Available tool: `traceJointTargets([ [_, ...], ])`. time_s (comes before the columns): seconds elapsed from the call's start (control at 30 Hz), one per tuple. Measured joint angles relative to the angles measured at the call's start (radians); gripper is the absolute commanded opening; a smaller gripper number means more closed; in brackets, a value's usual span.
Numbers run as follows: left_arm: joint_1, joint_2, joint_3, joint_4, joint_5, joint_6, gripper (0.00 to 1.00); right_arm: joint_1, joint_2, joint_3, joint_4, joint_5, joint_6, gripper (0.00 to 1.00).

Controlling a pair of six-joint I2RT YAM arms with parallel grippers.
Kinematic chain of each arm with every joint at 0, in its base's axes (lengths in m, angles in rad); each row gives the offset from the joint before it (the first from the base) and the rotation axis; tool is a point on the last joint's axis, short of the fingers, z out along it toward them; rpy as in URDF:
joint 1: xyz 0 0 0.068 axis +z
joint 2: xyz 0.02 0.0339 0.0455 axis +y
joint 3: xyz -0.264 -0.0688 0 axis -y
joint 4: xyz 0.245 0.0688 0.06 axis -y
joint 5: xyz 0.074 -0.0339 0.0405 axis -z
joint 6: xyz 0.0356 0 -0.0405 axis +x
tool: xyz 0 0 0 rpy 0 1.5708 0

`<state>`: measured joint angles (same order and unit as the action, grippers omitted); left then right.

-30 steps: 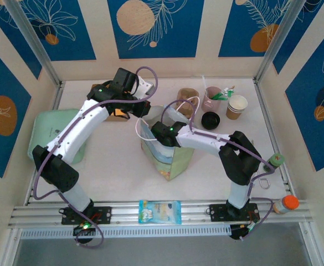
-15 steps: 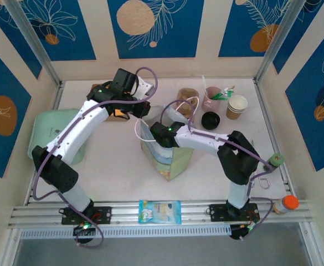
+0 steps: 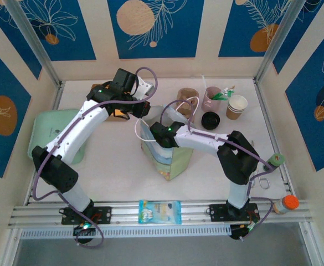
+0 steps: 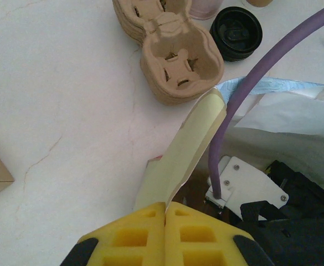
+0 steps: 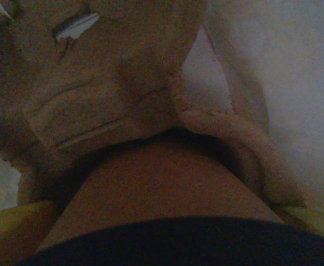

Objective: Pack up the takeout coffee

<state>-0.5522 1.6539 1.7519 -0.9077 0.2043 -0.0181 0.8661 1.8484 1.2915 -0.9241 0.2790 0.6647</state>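
The takeout coffee [image 5: 162,188] is seen in the dim right wrist view, down inside the paper bag [image 3: 175,158], with a molded brown pulp cup carrier behind it. Its brown kraft side is seen tapering away from the camera, and its black lid is seen as a dark band along the bottom edge. The right gripper [image 5: 159,221] is open around the cup, with a yellow pad on each side of it at the lower corners of that view. In the top view the right arm is bent across the table and its wrist is dipped into the open mouth of the bag, which stands upright near the middle of the table. The left gripper [image 4: 165,208] is closed, its yellow fingertips [image 4: 134,238] pressed together on the pale flap at the bag's rim, so that the edge is pinched and held up. Just beyond the bag, a stack of pulp cup carriers [image 4: 173,52] is seen, and a round black lid [image 4: 239,33] lies on the table beside it. Farther back, a pink cup [image 3: 211,98] of utensils and a cream-rimmed paper cup [image 3: 237,106] are stood near each other. A blue snack packet [image 3: 160,211] is laid on the rail at the near edge, between the two arm bases.
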Motion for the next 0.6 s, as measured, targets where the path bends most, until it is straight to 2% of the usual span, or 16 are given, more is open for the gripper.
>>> traceJointTargets([
  [0.6, 0.000, -0.024, -0.024, 0.011, -0.008, 0.000, 0.03, 0.007, 0.022, 0.079, -0.055, -0.007, -0.014, 0.99],
])
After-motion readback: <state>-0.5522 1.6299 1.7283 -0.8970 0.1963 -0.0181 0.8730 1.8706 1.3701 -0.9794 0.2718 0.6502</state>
